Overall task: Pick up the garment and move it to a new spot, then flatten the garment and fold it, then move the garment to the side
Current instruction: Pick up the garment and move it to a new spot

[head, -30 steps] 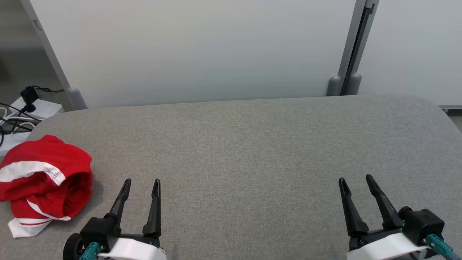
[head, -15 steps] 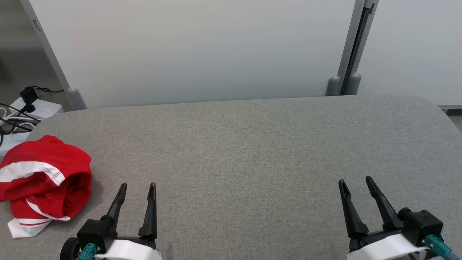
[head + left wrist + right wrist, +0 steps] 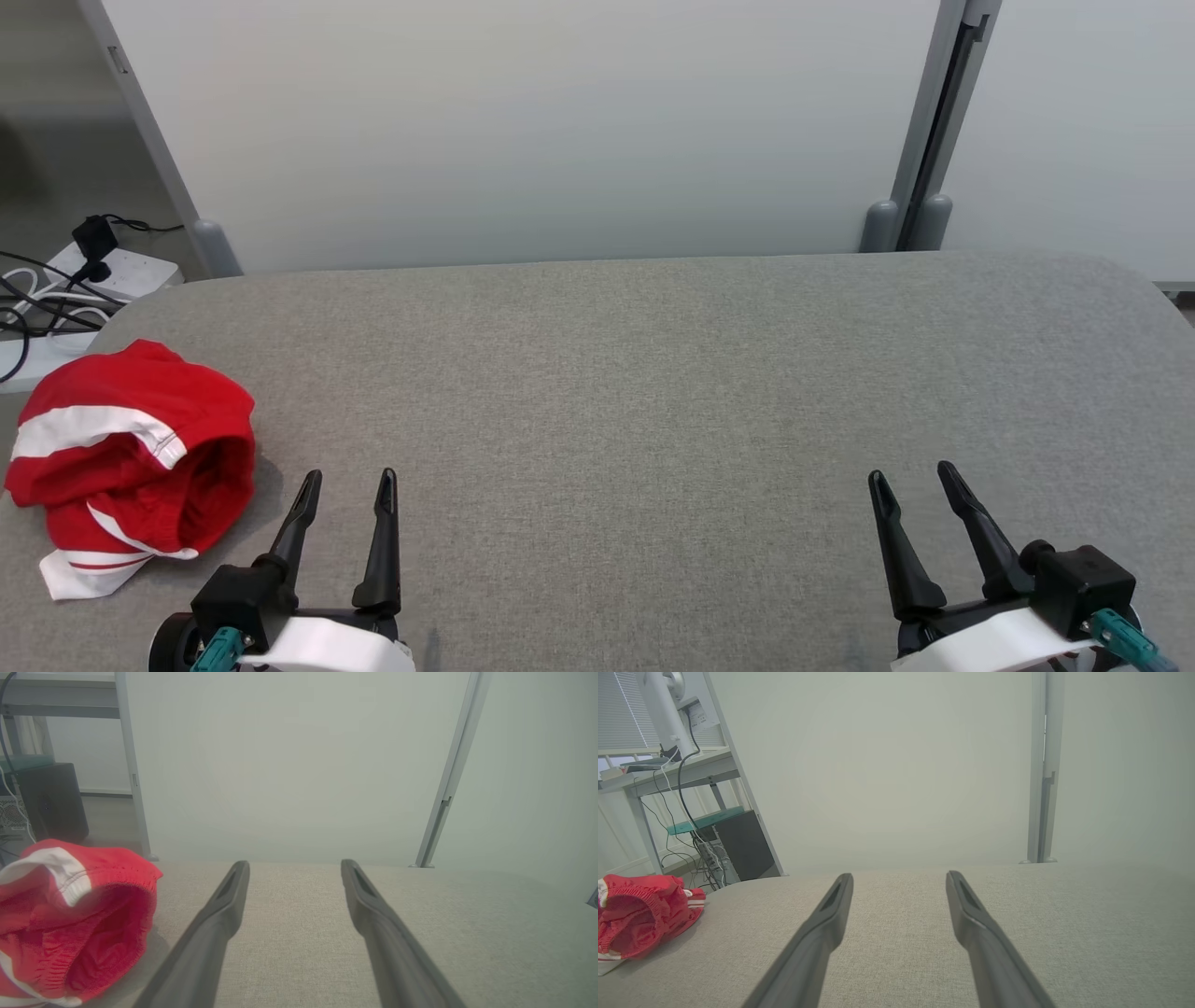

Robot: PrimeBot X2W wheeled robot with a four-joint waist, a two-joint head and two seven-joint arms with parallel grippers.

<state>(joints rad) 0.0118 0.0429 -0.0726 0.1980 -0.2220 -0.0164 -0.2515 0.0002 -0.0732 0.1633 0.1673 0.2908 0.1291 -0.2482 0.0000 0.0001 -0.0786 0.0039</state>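
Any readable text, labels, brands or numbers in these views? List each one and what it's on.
No text here can be read.
White tag beside the desk pole, right wrist view: it has dark marks, too small and blurred to read.
Garment: red with white stripes, no print or label showing.
Power strip on the floor: no legible marking.

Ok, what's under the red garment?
The garment lies crumpled on the grey table near its left edge. Its opening shows red fabric inside; the table beneath the heap is covered, so anything there is hidden.
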